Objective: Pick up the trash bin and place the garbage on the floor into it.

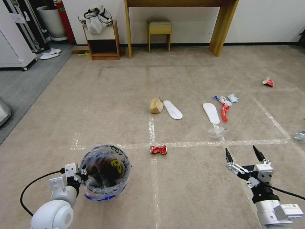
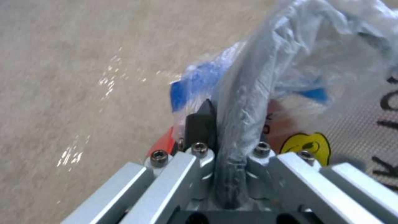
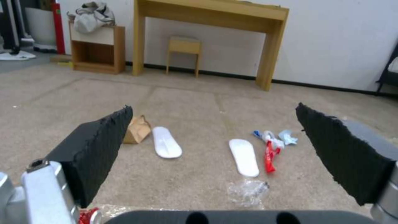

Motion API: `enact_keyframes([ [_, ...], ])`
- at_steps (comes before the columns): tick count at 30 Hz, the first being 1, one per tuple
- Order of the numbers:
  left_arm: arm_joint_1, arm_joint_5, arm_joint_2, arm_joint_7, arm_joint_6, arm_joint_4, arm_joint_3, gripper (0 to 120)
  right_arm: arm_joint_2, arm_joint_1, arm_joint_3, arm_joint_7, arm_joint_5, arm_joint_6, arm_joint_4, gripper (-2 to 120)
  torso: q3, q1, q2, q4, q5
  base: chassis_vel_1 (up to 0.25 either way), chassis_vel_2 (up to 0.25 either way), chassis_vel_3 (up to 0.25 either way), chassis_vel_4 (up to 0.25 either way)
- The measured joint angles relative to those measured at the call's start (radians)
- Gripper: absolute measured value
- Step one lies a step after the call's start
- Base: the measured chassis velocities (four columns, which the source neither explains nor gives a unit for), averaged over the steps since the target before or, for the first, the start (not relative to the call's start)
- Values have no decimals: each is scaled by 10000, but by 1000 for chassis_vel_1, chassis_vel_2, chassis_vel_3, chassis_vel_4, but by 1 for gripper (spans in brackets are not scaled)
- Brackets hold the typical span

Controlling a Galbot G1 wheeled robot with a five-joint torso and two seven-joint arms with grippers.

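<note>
At the near left the left gripper (image 1: 83, 176) is clamped on the rim of the trash bin (image 1: 105, 171), its jaws closed over the rim and the clear liner, as the left wrist view shows; whether the one bin is lifted or resting on the carpet cannot be told, so the first step reads as in hand or just done. Something dark lies inside the liner, but what it is cannot be made out. The garbage appears to be still on the floor, so most of the work seems to remain. Counted from left to right: one crumpled brown paper bag (image 1: 156, 105) in the middle distance, one crushed red can (image 1: 158, 149) nearer, on the tape line just right of the bin, two white slippers (image 1: 172, 109) (image 1: 211, 113) lying apart, one piece of clear plastic (image 1: 217, 131) just near of the second slipper, one red wrapper (image 1: 224, 112) beside it, a small cluster of white-blue crumpled papers (image 1: 228, 99), one red-and-white scrap (image 1: 268, 82) farther right, and one unclear item (image 1: 300, 135) at the right edge. At the near right the right gripper (image 1: 244, 152) hangs above the carpet with fingers spread wide and nothing between them.
</note>
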Motion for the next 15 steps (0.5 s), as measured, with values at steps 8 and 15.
enact_keyframes([
  [8,516,135,-130,330,53,-1486,2,1,65,37,-113,-25,-284,127,-433,100,-1,0,1,0,3,0,0,0,0],
  [15,915,3,-105,450,184,-2375,-193,1,18,62,-234,-69,-310,100,-448,100,-1,0,1,1,4,0,0,0,0],
])
